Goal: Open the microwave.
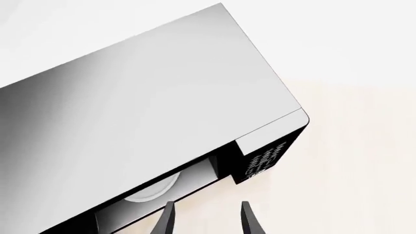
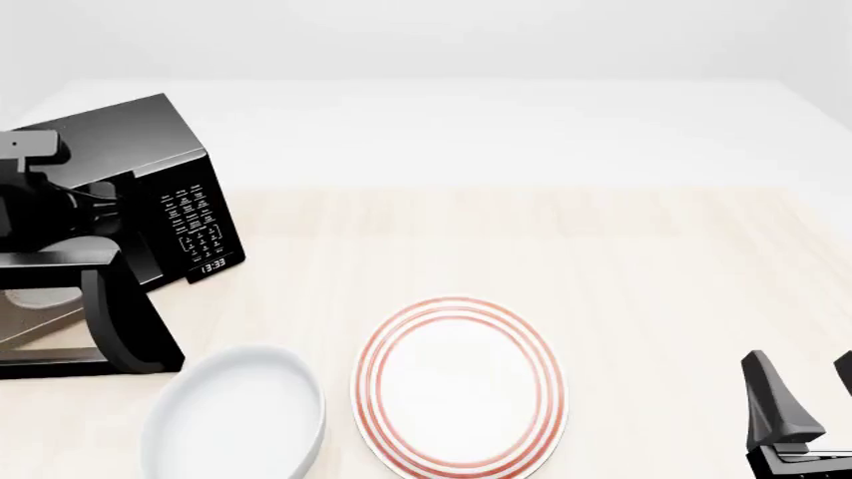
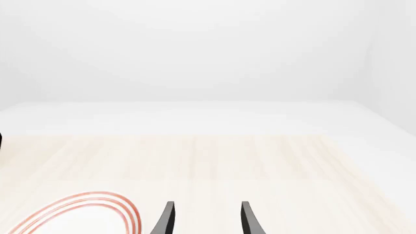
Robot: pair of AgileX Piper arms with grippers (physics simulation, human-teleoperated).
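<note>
1. Microwave (image 2: 167,215) sits at far left of the table (image 2: 639,259), front view. Black box; button panel (image 2: 194,222) w/ white marks and a small clock readout low on the panel face toward the table's middle.
2. Door (image 2: 127,309) is swung open, standing out toward the near edge. White turntable plate (image 1: 153,190) visible inside the cavity in my left wrist view, also just visible at far left of the front view.
3. My left arm (image 2: 47,200) is up over the microwave's left part, partly hiding it in the front view. Left gripper (image 1: 206,222): fingers spread, nothing between them, tips pointing at the open cavity edge beside the panel. Can't tell from front view whether it touches anything.
4. My right gripper (image 2: 805,399) is at the near right corner of the table, well apart from the microwave. Fingers spread, holding nothing; right wrist view shows bare wood ahead of it.
5. Other stuff: red-ringed white plate (image 2: 460,389) at near centre, plain white bowl (image 2: 239,414) just left of it, close to the door's bottom edge. Rim of the ringed plate also shows in the right wrist view.
</note>
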